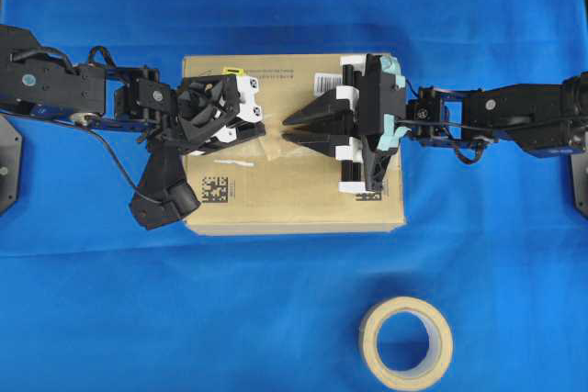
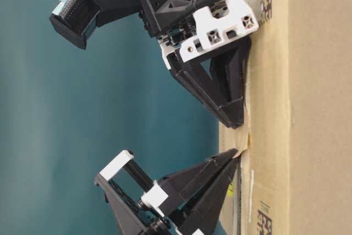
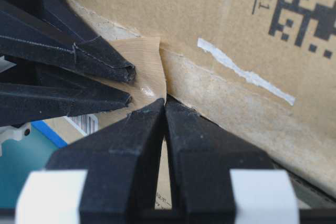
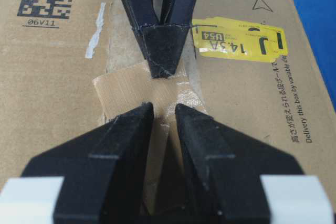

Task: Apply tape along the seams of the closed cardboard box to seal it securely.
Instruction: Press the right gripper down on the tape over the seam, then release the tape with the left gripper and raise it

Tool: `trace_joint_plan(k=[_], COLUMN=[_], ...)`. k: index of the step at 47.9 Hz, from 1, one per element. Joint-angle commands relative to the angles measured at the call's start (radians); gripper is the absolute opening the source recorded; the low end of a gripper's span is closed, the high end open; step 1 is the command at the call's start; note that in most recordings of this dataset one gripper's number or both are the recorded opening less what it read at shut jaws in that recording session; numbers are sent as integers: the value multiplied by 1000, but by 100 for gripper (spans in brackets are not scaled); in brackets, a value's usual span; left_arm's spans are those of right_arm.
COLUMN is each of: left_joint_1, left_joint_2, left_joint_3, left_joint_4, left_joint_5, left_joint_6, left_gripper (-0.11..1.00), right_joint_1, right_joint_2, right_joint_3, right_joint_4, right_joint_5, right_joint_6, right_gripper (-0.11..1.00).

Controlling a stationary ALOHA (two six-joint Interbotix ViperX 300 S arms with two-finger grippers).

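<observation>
The cardboard box (image 1: pixel 294 199) lies flat under both arms. A tan square of tape (image 4: pixel 123 90) sits across the seams (image 3: pixel 226 103), a band of torn pale residue. My left gripper (image 3: pixel 165 103) is shut, and its joined tips (image 4: pixel 163 69) press on the tape's far edge with nothing between them. Facing it, my right gripper (image 4: pixel 164 107) has its jaws a narrow gap apart, tips resting on the near part of the tape, which looks wrinkled there. At table level the tape (image 2: pixel 246 136) bulges slightly between the two grippers' tips.
A beige tape roll (image 1: pixel 405 341) lies on the blue cloth (image 1: pixel 92 300) in front of the box. The box top carries a yellow sticker (image 4: pixel 236 43), a white scrap (image 3: pixel 247 74) and a square code (image 1: pixel 214 190). Both arms reach in low from the sides.
</observation>
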Motion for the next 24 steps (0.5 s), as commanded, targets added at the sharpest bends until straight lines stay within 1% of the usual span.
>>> trace_joint_plan(k=[1,12,17,18,20,22,24], left_joint_1=[0,0,3,3,5,6,6], left_joint_2=[-3,2,0,0,0,0,-2], left_joint_3=[-28,-44,-48,-46,-46,-46,-44], left_joint_4=[-2,-2,-2,-2,0,2,3], left_joint_5=[-3,-3,-3,-3,0,3,12], left_joint_6=[-2,-5,-5,-5,-3,-2,2], left_gripper=[0,1,3,5,13,23,36], right_joint_1=[-3,-2,-2,-3,-3,-3,-2], right_joint_2=[-8,-8,-8,-8,-8,-8,-8], right_joint_3=[-6,-8,-8,-9,-9,-9,-9], right_joint_4=[2,2,2,2,2,2,2], right_joint_5=[-5,-5,-5,-5,-5,-5,-5], right_joint_6=[-2,-2,-2,0,0,0,0], right_gripper=[26,26,26,26,26,26,26])
